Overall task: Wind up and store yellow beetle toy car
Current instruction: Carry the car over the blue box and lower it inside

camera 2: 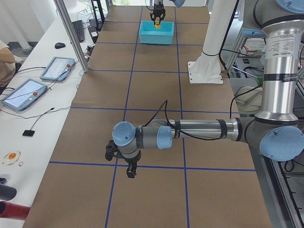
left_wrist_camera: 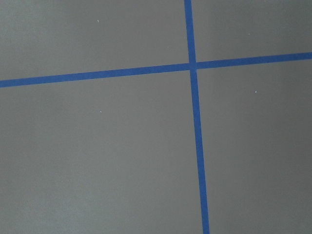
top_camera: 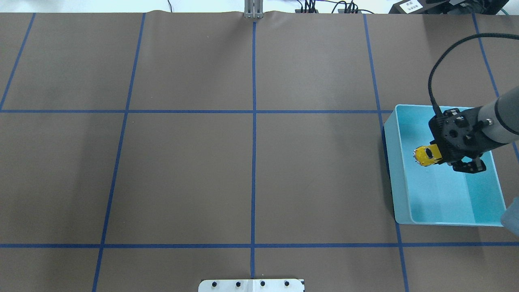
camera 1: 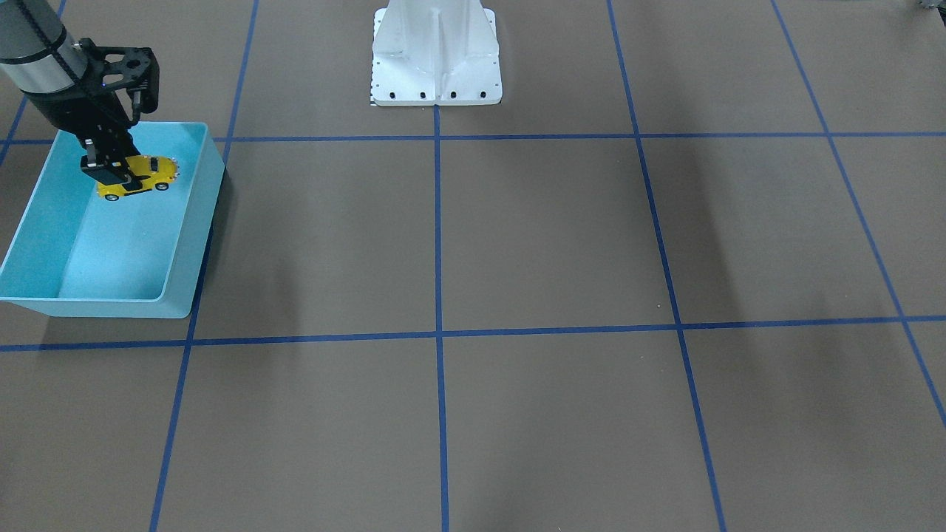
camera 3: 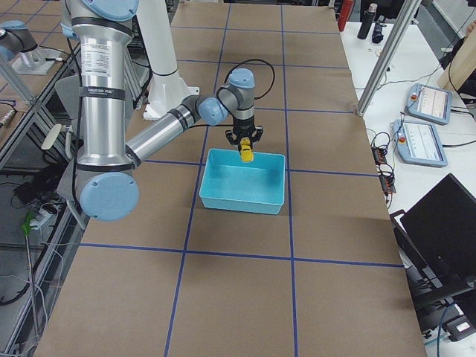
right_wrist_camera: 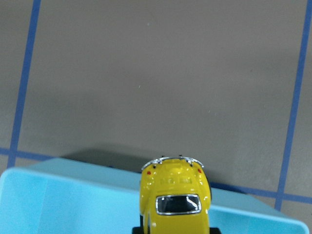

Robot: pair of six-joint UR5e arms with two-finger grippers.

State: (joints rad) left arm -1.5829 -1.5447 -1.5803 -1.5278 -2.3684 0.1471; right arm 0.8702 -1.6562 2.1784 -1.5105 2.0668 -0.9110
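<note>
The yellow beetle toy car (camera 1: 144,176) hangs in my right gripper (camera 1: 111,171), which is shut on it over the far part of the blue bin (camera 1: 194,244). The car is held above the bin's floor, apart from the walls. In the overhead view the car (top_camera: 425,156) sticks out from under the gripper (top_camera: 440,156), inside the bin's rim (top_camera: 399,170). The right wrist view shows the car's roof and bumper (right_wrist_camera: 175,200) over the bin's edge (right_wrist_camera: 73,195). My left gripper (camera 2: 130,170) hovers over bare table far from the bin. I cannot tell whether it is open or shut.
The white robot base (camera 1: 436,55) stands at the table's middle edge. Blue tape lines (camera 1: 437,295) cross the brown table cover. Tablets (camera 2: 28,92) and cables lie on a side desk beyond the table.
</note>
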